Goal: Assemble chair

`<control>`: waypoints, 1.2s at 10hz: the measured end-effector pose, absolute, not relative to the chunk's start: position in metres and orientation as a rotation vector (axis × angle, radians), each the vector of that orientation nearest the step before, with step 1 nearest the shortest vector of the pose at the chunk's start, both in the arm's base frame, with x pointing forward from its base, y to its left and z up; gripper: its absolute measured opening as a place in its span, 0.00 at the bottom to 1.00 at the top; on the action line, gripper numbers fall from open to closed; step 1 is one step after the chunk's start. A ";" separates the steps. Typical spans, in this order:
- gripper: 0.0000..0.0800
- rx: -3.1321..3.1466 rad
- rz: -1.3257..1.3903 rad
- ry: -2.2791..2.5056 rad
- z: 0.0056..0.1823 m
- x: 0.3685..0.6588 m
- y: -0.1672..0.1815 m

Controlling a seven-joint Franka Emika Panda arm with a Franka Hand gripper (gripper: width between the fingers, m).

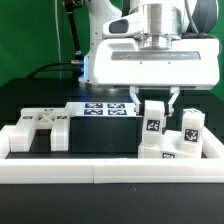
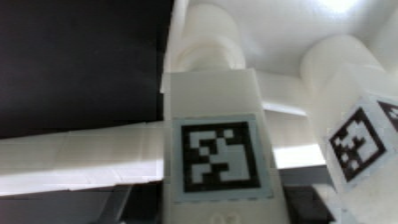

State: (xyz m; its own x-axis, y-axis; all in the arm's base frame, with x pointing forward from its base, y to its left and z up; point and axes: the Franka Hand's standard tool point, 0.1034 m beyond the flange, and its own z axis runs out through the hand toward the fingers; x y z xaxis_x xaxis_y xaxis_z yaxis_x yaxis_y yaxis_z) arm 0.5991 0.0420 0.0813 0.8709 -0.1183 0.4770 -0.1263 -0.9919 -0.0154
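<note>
1. Claw (image 1: 155,100) partly closed on the top of an upright white post (image 1: 153,120) toward the exterior view's right.
2. Step, likely: grasping that post.
3. Next: open and let go of it, avoid the neighbouring pieces (image 1: 190,132).

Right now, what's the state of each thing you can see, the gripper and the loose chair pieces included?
gripper: partly closed, fingers either side of the tagged post, holding it.
tagged post: upright, gripped.
second tagged piece: upright, at the exterior view's right of the post.
flat slab: lying flat at the exterior view's left, untouched.
marker board: flat on the table.
border rail: lying along the front.
</note>
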 end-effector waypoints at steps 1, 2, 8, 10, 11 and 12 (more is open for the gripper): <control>0.37 3.009 0.806 -0.193 0.081 0.601 0.042; 0.37 2.994 0.846 -0.188 0.081 0.602 0.041; 0.37 2.955 0.926 -0.162 0.080 0.609 0.037; 0.38 2.963 0.900 -0.161 0.077 0.606 0.038; 0.60 2.963 0.900 -0.160 0.077 0.606 0.038; 0.60 2.963 0.899 -0.159 0.076 0.606 0.038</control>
State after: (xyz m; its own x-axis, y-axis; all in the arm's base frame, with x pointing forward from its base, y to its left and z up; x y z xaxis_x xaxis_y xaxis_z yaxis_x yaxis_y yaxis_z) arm 0.6063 0.0377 0.0762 0.8267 -0.0862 0.5560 -0.1101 -0.9939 0.0097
